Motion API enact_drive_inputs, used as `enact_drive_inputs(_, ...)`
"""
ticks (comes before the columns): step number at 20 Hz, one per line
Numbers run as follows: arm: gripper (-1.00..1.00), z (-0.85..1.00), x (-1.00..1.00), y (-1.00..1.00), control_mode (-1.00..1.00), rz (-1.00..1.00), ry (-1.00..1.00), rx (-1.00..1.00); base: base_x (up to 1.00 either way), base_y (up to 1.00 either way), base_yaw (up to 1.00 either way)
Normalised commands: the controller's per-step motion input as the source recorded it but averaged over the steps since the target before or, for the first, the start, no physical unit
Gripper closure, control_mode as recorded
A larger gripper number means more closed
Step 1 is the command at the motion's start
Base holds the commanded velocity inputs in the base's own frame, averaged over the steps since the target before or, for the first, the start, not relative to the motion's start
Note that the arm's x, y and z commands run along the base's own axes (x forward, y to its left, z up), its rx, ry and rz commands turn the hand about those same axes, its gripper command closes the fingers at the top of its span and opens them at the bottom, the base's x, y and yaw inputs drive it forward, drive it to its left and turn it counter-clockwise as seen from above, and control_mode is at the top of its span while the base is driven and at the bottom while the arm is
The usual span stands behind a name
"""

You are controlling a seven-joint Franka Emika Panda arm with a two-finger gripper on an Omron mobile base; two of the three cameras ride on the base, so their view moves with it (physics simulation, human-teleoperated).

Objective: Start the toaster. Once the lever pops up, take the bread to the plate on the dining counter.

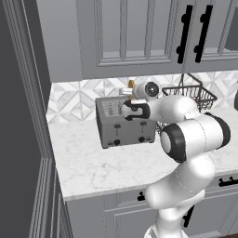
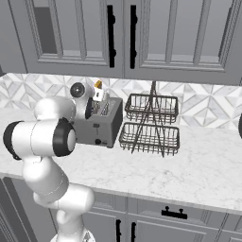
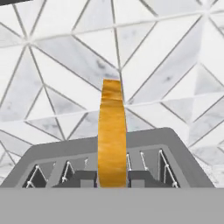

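The end effector (image 3: 112,178) is pinched on the bread (image 3: 112,131), held edge-on just above the toaster (image 1: 124,122) slots at the bench's back. Lowering step; next it must go down into the slot.

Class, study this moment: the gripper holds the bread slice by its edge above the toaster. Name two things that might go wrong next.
1. The gripper pinches the bread only at its thin crust edge, so the slice might slip or twist free.
2. The bread sits just above the toaster slots; moving sideways too early could snag it or drop it back in.
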Motion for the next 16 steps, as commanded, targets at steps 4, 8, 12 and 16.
enact_drive_inputs(4,1.00,0.36,-0.37,-0.36,-1.00,0.00,0.00,0.28,0.00,0.00,0.00)
enact_drive_inputs(8,1.00,0.22,-0.59,-0.31,-1.00,0.00,0.03,0.37,0.00,0.00,0.00)
enact_drive_inputs(12,1.00,0.32,-0.92,-0.26,-1.00,0.00,0.07,0.38,0.00,0.00,0.00)
enact_drive_inputs(16,1.00,0.28,-1.00,-0.08,-1.00,0.00,0.07,0.31,0.00,0.00,0.00)
